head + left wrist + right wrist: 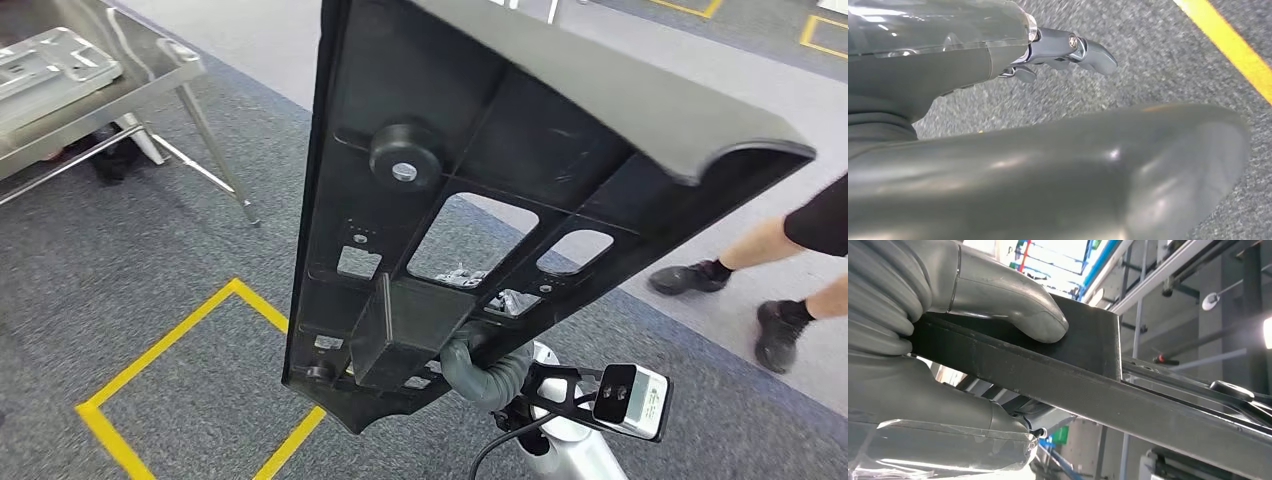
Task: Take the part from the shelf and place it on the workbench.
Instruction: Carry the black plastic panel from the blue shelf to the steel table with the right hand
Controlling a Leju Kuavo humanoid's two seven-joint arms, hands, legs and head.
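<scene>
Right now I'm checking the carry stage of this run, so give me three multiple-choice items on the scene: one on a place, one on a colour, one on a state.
1. Where is the metal workbench in the head view?
A. upper left
B. lower right
C. dead centre

2. What colour are the floor lines on the grey carpet?
A. red
B. yellow
C. white

3. What is the right hand doing?
A. hanging free with nothing in it
B. resting flat on the workbench
C. gripping the large black plastic panel

Answers:
1 A: its steel top and legs stand in the upper left corner.
2 B: a yellow taped outline lies at lower left.
3 C: the thumb presses on the panel's block in the right wrist view.
</scene>
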